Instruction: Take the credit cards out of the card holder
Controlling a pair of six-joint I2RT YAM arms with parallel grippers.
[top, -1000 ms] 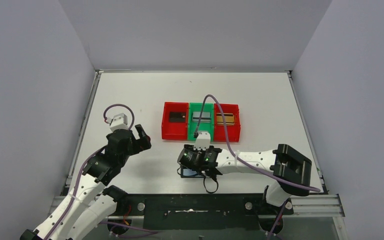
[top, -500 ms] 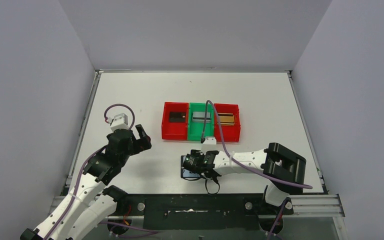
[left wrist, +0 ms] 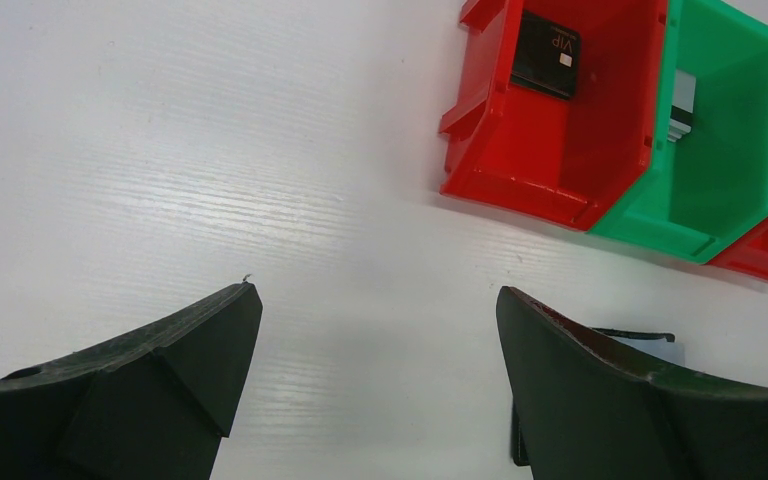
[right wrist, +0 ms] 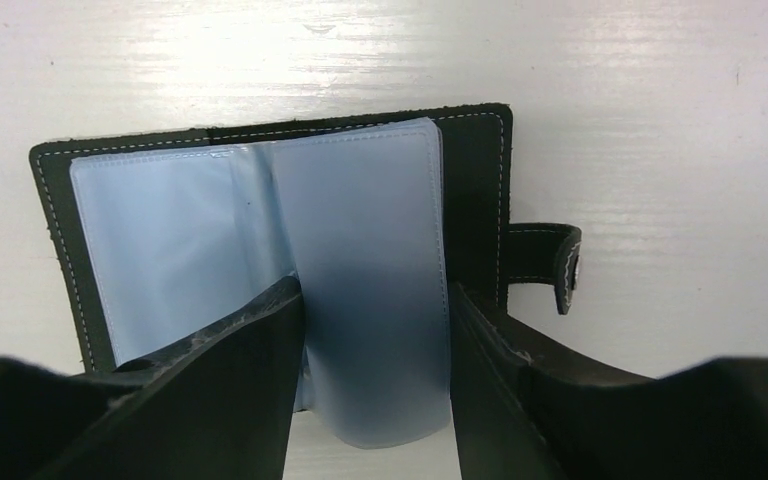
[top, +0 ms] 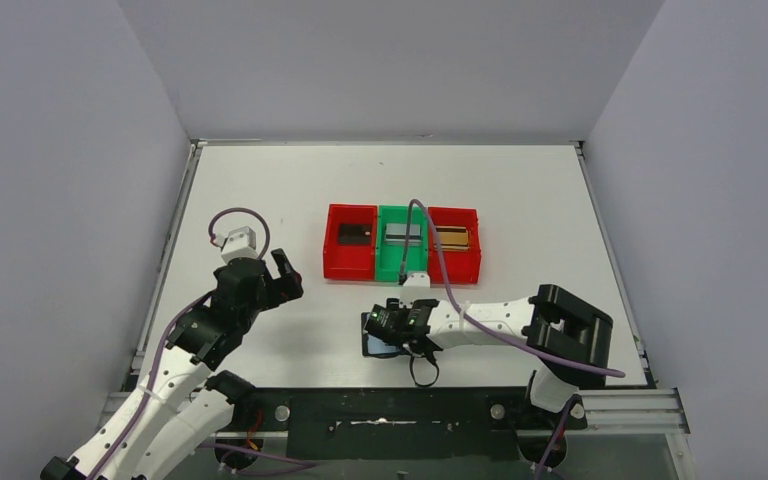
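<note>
Subject item: card holder [right wrist: 475, 190], lying open and flat on the table [top: 260, 190] near the front edge, inner pockets up, side tab [right wrist: 545, 265] out to one side. One clear sleeve leaf [right wrist: 370, 250] stands up off the rest. Every pocket in sight looks empty.

The credit cards are out of it: black card [top: 355, 234] in the left red bin [top: 350, 265], silver-grey card [top: 403, 234] in the green bin [top: 401, 268], gold card [top: 452, 238] in the right red bin [top: 455, 272]. Judged status: extraction complete, or all but (a card behind the raised leaf cannot be excluded).

Right gripper [right wrist: 375, 295] sits low over the holder, jaws about half apart, the raised leaf between them and a finger at each of its edges. Whether it actually pinches the leaf cannot be told. Left gripper [left wrist: 377, 292] hangs wide open and empty over bare table, well apart from the holder, left of the bins.

Hazards noted:
1. If the leaf is caught, any lift takes the whole holder with it. The holder looks light and nothing pins it down, so it could swing, drop, or land folded shut.
2. A sideways pull on thin plastic may crease it or tear it at the stitched spine.
3. Fingertips dragging on the pockets could slide the holder toward the near edge, and the left arm is not placed to steady it.
</note>
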